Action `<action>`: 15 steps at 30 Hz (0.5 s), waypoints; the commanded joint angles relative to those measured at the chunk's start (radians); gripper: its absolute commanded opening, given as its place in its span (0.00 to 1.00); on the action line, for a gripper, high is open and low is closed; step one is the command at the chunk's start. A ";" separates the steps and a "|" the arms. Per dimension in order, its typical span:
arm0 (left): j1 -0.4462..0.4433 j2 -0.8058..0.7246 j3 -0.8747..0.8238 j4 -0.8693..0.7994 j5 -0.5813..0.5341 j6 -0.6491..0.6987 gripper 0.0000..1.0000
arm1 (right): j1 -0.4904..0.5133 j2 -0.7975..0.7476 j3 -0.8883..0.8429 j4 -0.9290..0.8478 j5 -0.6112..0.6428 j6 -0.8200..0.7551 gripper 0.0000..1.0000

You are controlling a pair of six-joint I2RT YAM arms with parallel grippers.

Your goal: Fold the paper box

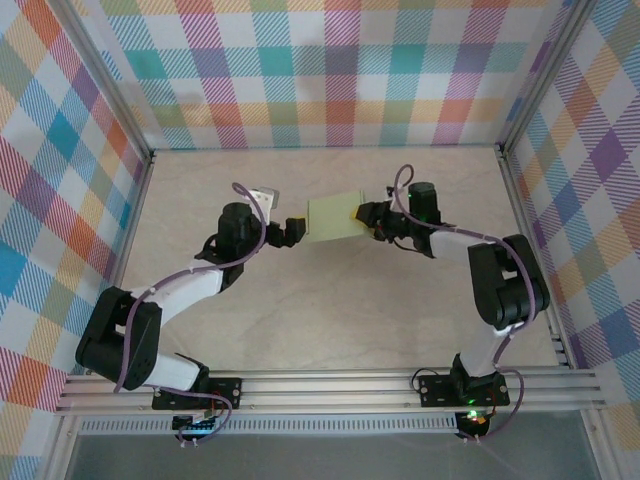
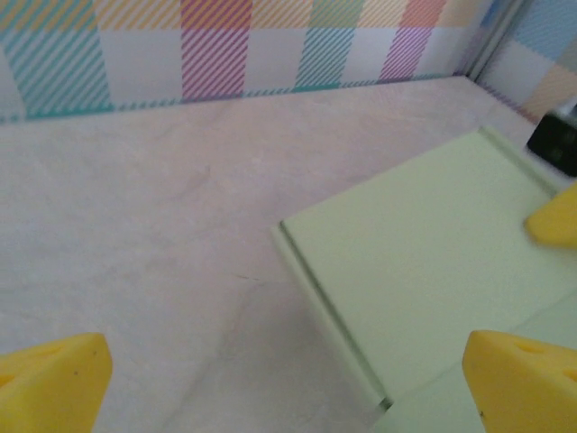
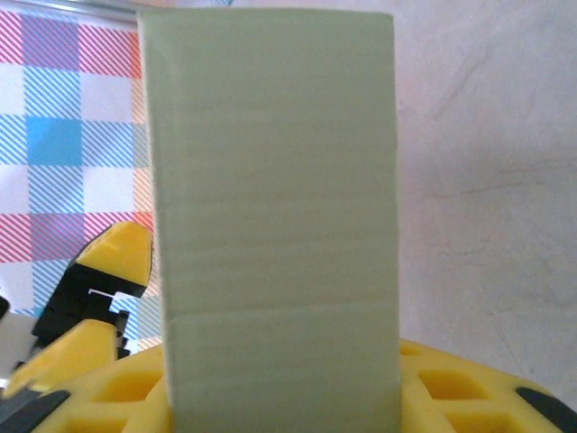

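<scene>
At the middle of the table (image 1: 330, 320), I see the right gripper (image 1: 360, 216) pinching the paper box (image 1: 333, 216); the left gripper (image 1: 297, 233) stands spread wide beside it.

Flat pale sage-green card paper box (image 1: 335, 216) is showing plain; blocky plastic fingertips (image 2: 54, 383) showing bright yellow; wall panels (image 1: 300, 70) wearing multicol. plaid; smooth tabletop (image 1: 330, 310) looking beige, marbled.

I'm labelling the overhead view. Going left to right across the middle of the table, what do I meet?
left gripper → paper box → right gripper, clamped on the box's right edge.
</scene>
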 commanded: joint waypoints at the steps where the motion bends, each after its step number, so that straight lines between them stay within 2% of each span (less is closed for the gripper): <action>1: -0.001 -0.035 -0.012 0.104 -0.063 0.220 1.00 | -0.041 -0.068 -0.011 -0.039 -0.047 -0.019 0.43; 3: -0.004 -0.054 -0.009 0.101 -0.052 0.284 1.00 | -0.062 -0.090 -0.017 -0.041 -0.054 -0.009 0.43; 7: -0.069 -0.101 -0.051 0.101 -0.016 0.532 1.00 | -0.102 -0.125 -0.021 -0.037 -0.081 0.019 0.44; 11: -0.196 -0.096 -0.076 0.088 -0.133 0.768 0.99 | -0.124 -0.142 -0.021 -0.023 -0.110 0.049 0.43; 15: -0.298 -0.066 -0.095 0.170 -0.256 0.882 0.98 | -0.128 -0.144 -0.017 -0.001 -0.148 0.072 0.44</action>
